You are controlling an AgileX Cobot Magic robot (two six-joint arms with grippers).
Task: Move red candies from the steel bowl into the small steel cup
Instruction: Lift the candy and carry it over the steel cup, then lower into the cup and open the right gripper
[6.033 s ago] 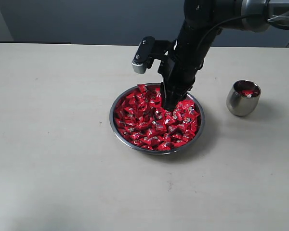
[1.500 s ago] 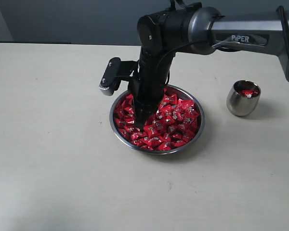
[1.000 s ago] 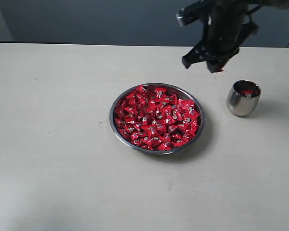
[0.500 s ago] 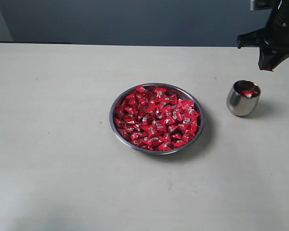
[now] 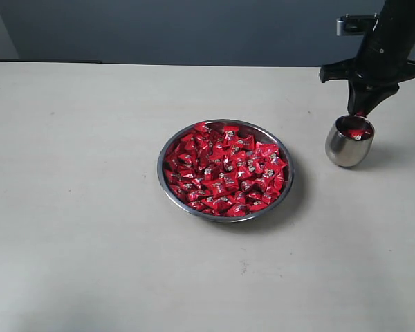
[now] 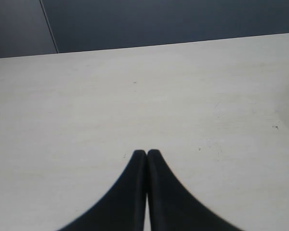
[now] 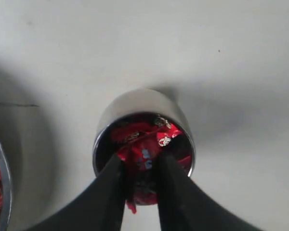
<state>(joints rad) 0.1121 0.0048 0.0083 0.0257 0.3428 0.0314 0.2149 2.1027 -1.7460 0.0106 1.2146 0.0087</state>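
The steel bowl [image 5: 160, 168] sits mid-table, heaped with red candies [image 5: 225, 169]. To its right stands the small steel cup [image 5: 344, 149], with a few red candies [image 7: 135, 131] inside. My right gripper [image 5: 361, 111] hangs just above the cup's mouth, pointing down. In the right wrist view this gripper [image 7: 141, 159] is shut on a red candy [image 7: 145, 166], right over the cup [image 7: 135, 98]. My left gripper [image 6: 146, 153] is shut with nothing in it, over bare table. It does not show in the exterior view.
The pale table [image 5: 76, 228] spreads wide to the left of and in front of the bowl. The bowl's rim [image 7: 3, 171] shows at one edge of the right wrist view. A dark wall runs behind the table's far edge.
My right arm lifted out of the bowl, swung right across the table and came down over the cup with a red candy in its fingers.
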